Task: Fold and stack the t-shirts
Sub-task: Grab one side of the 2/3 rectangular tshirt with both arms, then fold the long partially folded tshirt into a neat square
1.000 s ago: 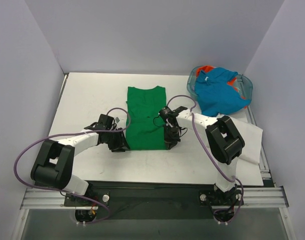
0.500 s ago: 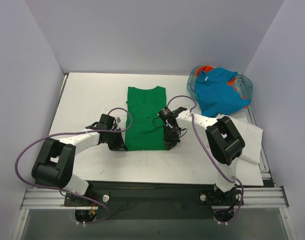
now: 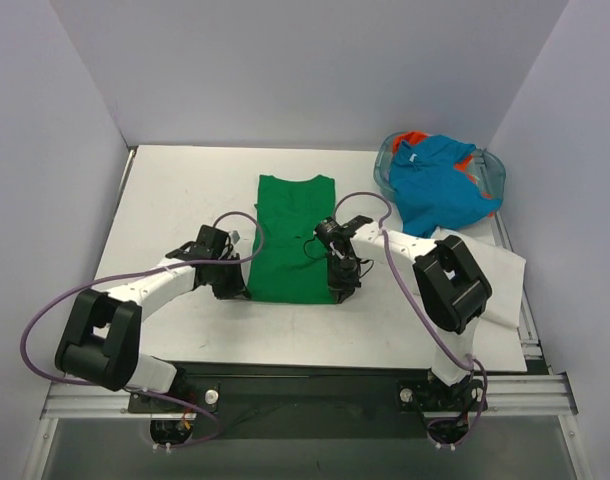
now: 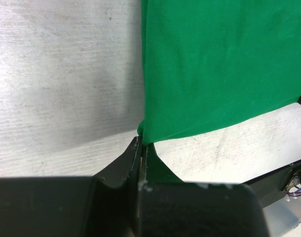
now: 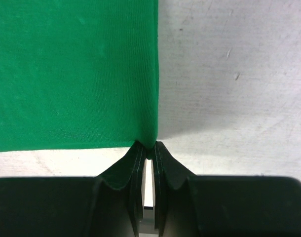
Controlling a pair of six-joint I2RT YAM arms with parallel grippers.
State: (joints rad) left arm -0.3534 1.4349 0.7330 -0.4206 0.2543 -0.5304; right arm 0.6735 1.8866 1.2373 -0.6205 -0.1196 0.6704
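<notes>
"On the table (image 3: 175, 200), which way did the green t-shirt (image 3: 295, 235) run?"

"Lengthwise from near to far at mid-table, a narrow folded strip with its neck at the far end and its hem toward the arms."

"And the grippers?"

"The left gripper (image 3: 237, 290) had its fingers pressed together on the near left hem corner. The right gripper (image 3: 340, 290) pinched the near right corner, with the cloth caught at the fingertips."

"Where were the others?"

"The turquoise t-shirt (image 3: 437, 190) lay crumpled in a clear tub (image 3: 495, 175) at the far right, spilling over its near rim."

"Any writing?"

"A white neck label (image 3: 409, 158) showed on the turquoise one, too small to read."

"What was hard to see?"

"The orange-red t-shirt (image 3: 415, 137) lay mostly buried under the turquoise, only slivers showing. Both gripped corners sat under the grippers in the overhead view."
</notes>
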